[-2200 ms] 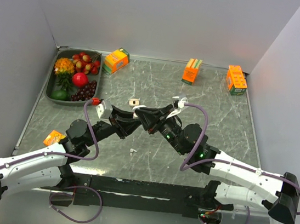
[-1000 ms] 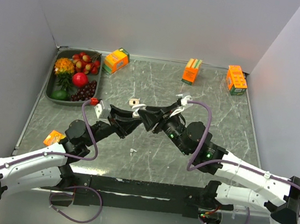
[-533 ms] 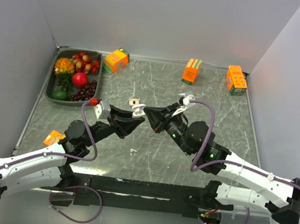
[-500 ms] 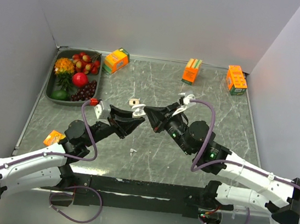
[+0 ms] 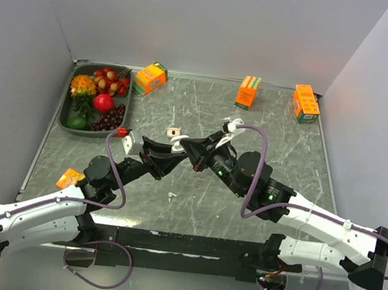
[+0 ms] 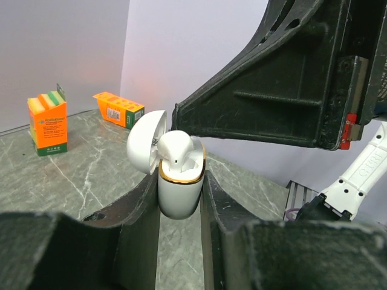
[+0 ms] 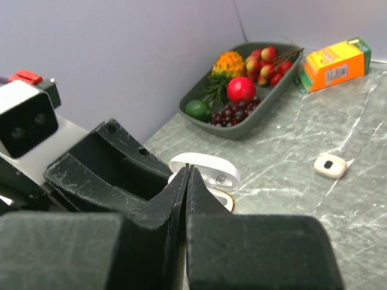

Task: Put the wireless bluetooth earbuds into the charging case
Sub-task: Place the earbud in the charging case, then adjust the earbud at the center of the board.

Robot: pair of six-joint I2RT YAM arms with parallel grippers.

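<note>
my left end effector (image 6: pixel 179 188) clamps open white charging case (image 6: pixel 179 199) upright w/ earbud (image 6: pixel 176 147) in it; right end effector (image 7: pixel 186 173) closed tight, tips just above earbud.

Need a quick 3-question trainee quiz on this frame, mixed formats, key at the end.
1. True or false: the left gripper holds the glossy white gold-rimmed charging case with its lid open.
2. How many orange cardboard cartons stand along the far edge of the grey marbled table?
3. The right gripper is: A) open, B) shut.
Key: 1 true; 2 three; 3 B.
</note>
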